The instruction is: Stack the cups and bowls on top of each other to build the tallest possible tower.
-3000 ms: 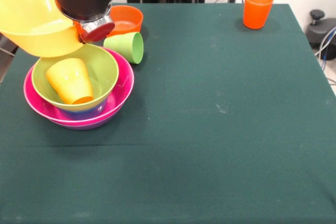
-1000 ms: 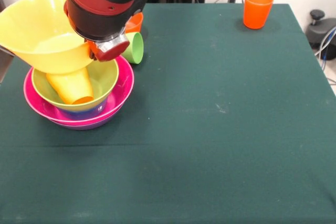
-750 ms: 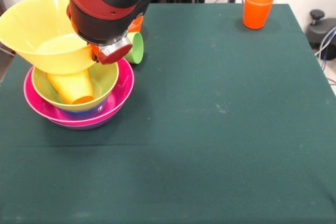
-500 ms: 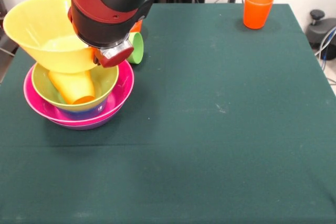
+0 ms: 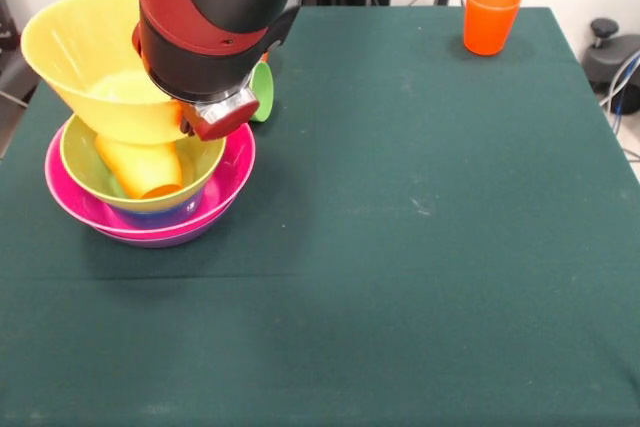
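The tower stands at the table's left: a purple bowl (image 5: 170, 239) at the bottom, a pink bowl (image 5: 236, 162), a blue bowl (image 5: 165, 215) and a light green bowl (image 5: 203, 155), with a yellow-orange cup (image 5: 140, 167) lying on its side inside. My gripper (image 5: 186, 113) is mostly hidden under the arm's wrist. It holds the large yellow bowl (image 5: 90, 57) by its right wall, tilted, just above the green bowl and the cup. A light green cup (image 5: 264, 92) lies on its side behind the tower. An orange cup (image 5: 491, 17) stands upright at the far right. The purple cup is out of view.
The arm's red and black wrist (image 5: 215, 17) hides the table's far left part, where a sliver of something orange (image 5: 266, 55) shows. A grey object (image 5: 612, 57) and cables lie off the table's right edge.
The arm has carried the yellow bowl to the right and slightly down, over the light green bowl and the cup. The tower and the other cups have not moved.
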### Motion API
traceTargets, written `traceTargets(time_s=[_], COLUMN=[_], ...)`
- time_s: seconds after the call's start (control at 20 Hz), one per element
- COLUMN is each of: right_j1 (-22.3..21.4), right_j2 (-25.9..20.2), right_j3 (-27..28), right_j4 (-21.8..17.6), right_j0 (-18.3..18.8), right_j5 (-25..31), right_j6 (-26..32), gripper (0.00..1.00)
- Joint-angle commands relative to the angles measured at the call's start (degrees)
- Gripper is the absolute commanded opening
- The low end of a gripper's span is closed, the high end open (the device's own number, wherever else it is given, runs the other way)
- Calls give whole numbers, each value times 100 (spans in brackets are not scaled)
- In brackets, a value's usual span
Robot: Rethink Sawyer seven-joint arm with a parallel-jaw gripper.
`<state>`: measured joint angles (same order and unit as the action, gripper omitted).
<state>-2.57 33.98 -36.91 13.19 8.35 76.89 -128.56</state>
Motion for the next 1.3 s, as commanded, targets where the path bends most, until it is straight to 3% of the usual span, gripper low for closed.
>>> traceTargets(time_s=[0.05, 0.8, 1.3], right_j1=[40, -132, -48], right_j2=[-251, -201, -20], right_j3=[92, -129, 240], right_j4=[130, 196, 197], right_j0=[-148, -120, -8], right_j5=[424, 432, 818], right_j6=[-1279, -1094, -1026], gripper=[0, 0, 0])
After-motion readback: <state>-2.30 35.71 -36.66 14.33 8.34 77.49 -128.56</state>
